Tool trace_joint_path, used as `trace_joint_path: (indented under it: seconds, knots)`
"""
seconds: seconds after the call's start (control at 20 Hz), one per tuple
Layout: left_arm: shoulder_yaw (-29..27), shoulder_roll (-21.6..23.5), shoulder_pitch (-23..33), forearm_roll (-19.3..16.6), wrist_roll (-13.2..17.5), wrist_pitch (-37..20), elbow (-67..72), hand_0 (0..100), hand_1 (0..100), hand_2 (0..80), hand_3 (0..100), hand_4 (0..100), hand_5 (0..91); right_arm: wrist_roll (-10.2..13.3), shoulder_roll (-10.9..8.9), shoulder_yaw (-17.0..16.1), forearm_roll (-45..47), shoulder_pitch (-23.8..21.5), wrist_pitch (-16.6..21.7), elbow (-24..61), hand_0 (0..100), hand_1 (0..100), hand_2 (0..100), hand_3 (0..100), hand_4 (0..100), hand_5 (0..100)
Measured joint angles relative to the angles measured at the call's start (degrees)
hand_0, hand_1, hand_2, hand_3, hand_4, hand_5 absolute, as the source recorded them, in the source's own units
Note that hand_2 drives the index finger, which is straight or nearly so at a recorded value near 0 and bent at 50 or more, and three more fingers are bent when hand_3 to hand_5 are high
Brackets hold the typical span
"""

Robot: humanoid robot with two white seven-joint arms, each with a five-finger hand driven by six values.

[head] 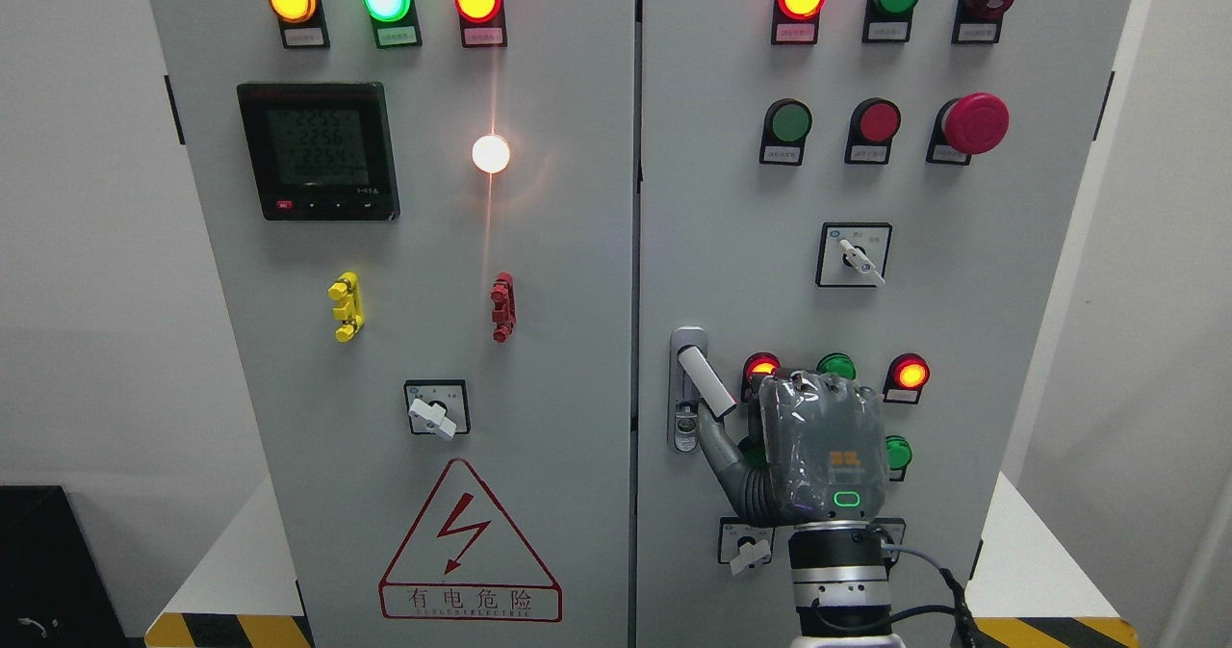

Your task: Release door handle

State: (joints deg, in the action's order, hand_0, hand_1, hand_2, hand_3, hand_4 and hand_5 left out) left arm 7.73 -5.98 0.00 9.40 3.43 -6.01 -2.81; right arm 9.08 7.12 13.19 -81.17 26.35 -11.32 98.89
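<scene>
Right hand [818, 451] sat at the 5 o'clock area of the right cabinet door [866, 292], back toward camera. Door handle [705, 380] swung out at its 10 o'clock, thumb beneath it; whether the fingers pinched it, cannot tell.

A white platform [1035, 557] edged with hazard stripes carries the cabinet [635, 272].

Indicator lamps [911, 375] (lit) crowding robot hand [813, 446]
</scene>
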Motion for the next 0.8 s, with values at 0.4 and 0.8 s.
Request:
trace_joint_path:
  seconds: [0.4,0.8]
  knots:
    - [0.0,0.0,0.0,0.0,0.0,-0.2,0.0,12,56,0.0,0,0,0.0,0.0,0.0,0.0,0.0,-0.1,0.0,0.2,55,39,93,100,99,100]
    - [0.0,0.0,0.0,0.0,0.0,0.0,0.0,12,56,0.0,0,0,0.0,0.1,-0.04,-0.2,0.0,-0.1,0.0,0.4,55,39,93,100,99,100]
